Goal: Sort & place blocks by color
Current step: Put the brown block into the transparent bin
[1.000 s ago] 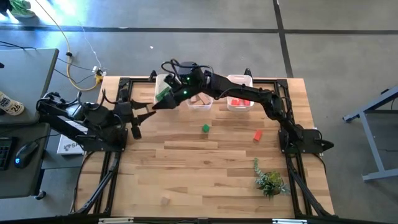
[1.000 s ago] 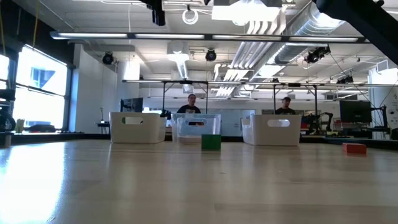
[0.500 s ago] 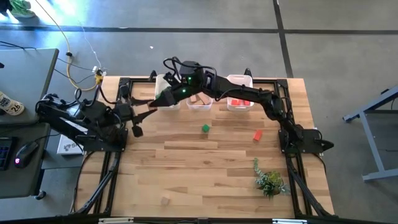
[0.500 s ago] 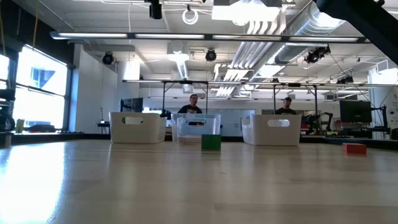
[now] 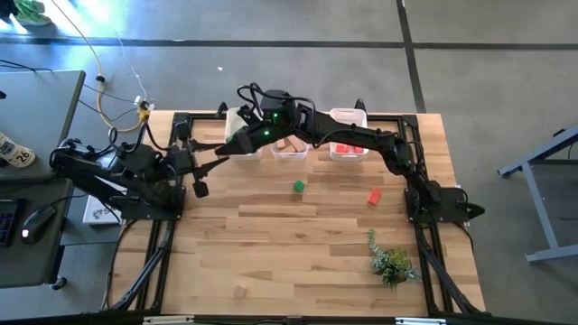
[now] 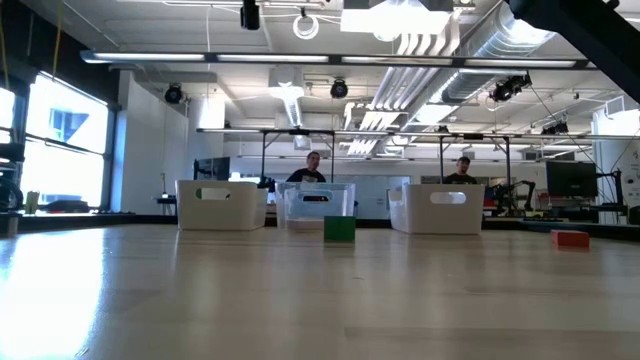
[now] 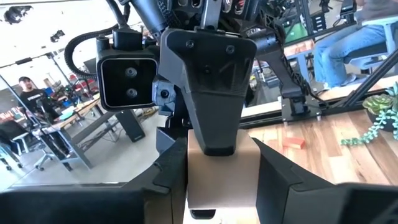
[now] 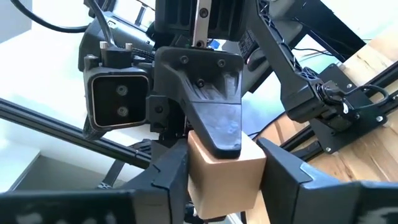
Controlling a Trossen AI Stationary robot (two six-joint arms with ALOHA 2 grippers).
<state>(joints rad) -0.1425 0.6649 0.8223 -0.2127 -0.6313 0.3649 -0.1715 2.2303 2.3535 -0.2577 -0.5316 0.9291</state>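
The left gripper is clamping a tan block between its two fingers. The right gripper is gripping the same block crosswise, so both are holding it together in the air beside the left bin at the table's far edge. A green block and a red block are lying apart on the table.

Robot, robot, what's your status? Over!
Left gripper and right gripper meet, both on one tan block. Green block, red block loose on table. Nothing blocking.
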